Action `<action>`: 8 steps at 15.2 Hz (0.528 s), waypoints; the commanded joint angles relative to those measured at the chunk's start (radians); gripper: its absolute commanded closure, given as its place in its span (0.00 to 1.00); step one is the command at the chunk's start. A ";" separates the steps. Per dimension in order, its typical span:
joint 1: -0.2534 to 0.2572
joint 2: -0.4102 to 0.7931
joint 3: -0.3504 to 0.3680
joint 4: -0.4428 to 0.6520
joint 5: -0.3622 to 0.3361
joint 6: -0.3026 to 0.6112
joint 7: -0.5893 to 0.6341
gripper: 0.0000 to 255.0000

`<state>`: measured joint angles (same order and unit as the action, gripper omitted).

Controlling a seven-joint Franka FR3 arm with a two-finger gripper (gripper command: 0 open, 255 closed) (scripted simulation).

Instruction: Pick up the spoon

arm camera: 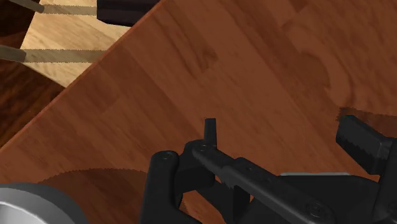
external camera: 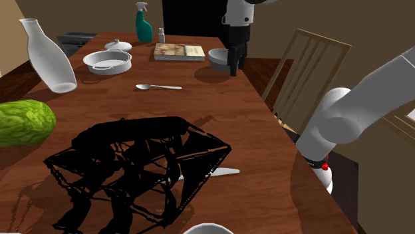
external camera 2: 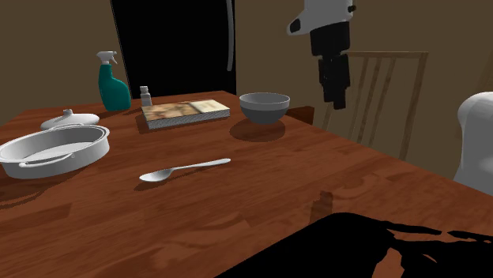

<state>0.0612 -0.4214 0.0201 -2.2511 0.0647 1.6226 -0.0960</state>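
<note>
The slim silver-grey metal-look spoon (external camera: 158,87) lies flat on the reddish-brown wooden table (external camera: 219,113), out in the open mid-table. Its bowl end points to the shoulder view's left and its handle to the right. Nothing touches it. The nearest obj is the white oval dish w/ handles (external camera: 108,62), near but apart, on the side of the spoon's bowl end.

Progress: early, by my read. No contact w/ the spoon and no lift. Left to do: cross over, come down, close on the handle, raise.

The all-black two-finger gripper (external camera: 233,68) hangs above the table, just beside the round grey bowl (external camera: 219,58), near the table edge on the side of the wooden slat-back chair (external camera: 306,66). The wrist view has the fingers (arm camera: 210,129) spread apart w/ nothing btw them but bare tabletop. The spoon is well apart from the gripper: toward the shoulder view's left and nearer that camera. In the second exterior view the spoon (external camera 2: 186,169) sits down and left of the gripper (external camera 2: 335,101), w/ the grey bowl (external camera 2: 265,107) between.

Farther out: a flat tan book-like slab (external camera: 179,51) and a teal spray bottle (external camera: 143,23) at the table's far end, and a black tangled wire shape (external camera: 133,166) at the near end.
</note>
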 commanded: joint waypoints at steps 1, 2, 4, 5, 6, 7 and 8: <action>0.011 0.085 0.016 0.059 -0.013 0.029 -0.009 0.00; 0.016 0.125 0.023 0.089 -0.022 0.040 -0.014 0.00; 0.024 0.203 0.036 0.151 -0.041 0.058 -0.023 0.00; 0.028 0.242 0.042 0.184 -0.051 0.065 -0.027 0.00; 0.033 0.280 0.049 0.218 -0.061 0.071 -0.031 0.00; 0.037 0.319 0.055 0.253 -0.072 0.075 -0.034 0.00; 0.042 0.358 0.061 0.289 -0.084 0.079 -0.037 0.00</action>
<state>0.1004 -0.1002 0.0774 -1.9971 -0.0062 1.6979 -0.1252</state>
